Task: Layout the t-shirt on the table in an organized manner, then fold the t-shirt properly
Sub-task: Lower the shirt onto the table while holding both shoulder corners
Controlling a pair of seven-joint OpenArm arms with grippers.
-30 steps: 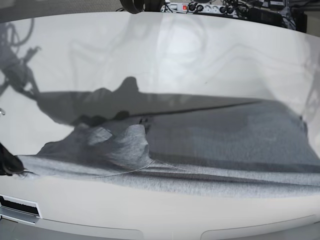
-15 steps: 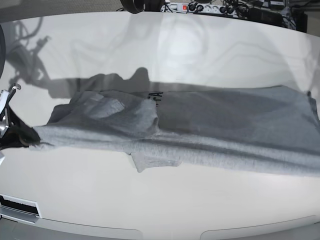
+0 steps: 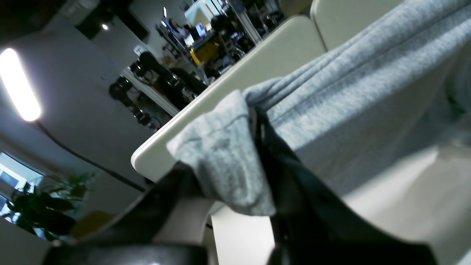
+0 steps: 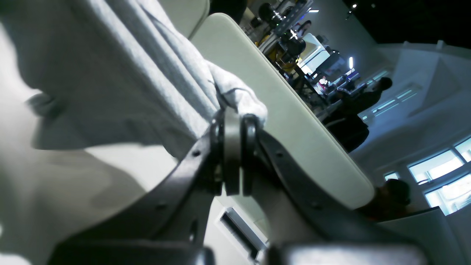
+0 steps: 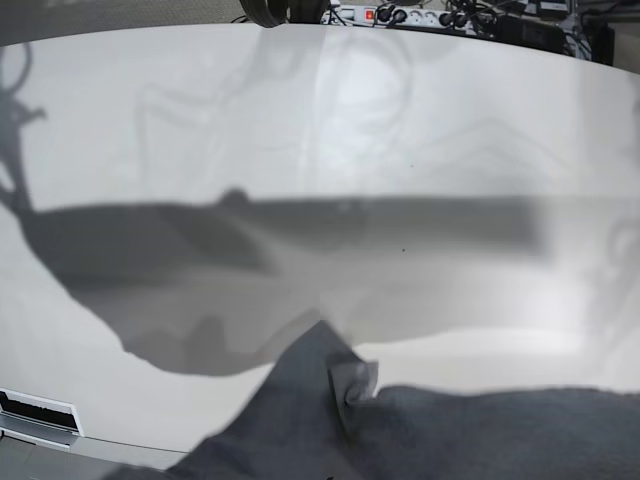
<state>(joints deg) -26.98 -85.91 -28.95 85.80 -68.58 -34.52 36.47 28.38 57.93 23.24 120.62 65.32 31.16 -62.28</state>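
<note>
The left gripper, two dark fingers seen from its own wrist camera, is pressed together on a bunched corner of the heather-grey soft knit t-shirt. A short flap of the cloth folds over the nearer finger and hangs down on its outer side, while the rest of the fabric runs away from the jaws in long taut folds. The right gripper is likewise clamped on the t-shirt: its black fingers with a pale pad between them meet with no gap, and a small knot of grey cloth pokes out just beyond the tips. From there the fabric stretches away in ridged folds.

Both pinched corners sit above the large glossy white table, whose rounded edge shows behind the cloth in each wrist view. In the base view neither gripper shows, and the t-shirt hangs close to the camera, filling the lower part of the picture as a dark grey mass with a small lighter fold near its upper edge. A broad band of shadow crosses the table's middle. At the table's far edge lies a white power strip with dark cables. In the background of the left wrist view stand a bright lamp and a green plant.
</note>
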